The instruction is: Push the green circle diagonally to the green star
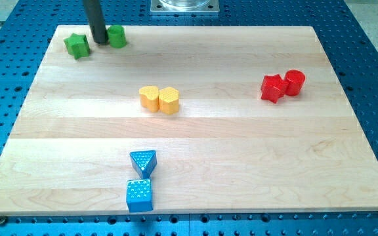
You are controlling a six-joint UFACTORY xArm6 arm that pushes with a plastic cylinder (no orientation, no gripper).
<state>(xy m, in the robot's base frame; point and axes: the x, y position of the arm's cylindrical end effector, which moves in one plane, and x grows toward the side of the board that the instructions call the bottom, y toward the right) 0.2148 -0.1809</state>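
Rod comes down near-vertical from the view's top edge, upper left of frame. My tip (pixel 100 42) is on the board surface, close to the far edge. Arm itself out of shot.

My tip (pixel 100 42) rests between the green star (pixel 77 45) and green circle (pixel 117 36), touching the circle, at the upper left of the wooden counter (pixel 241 151).
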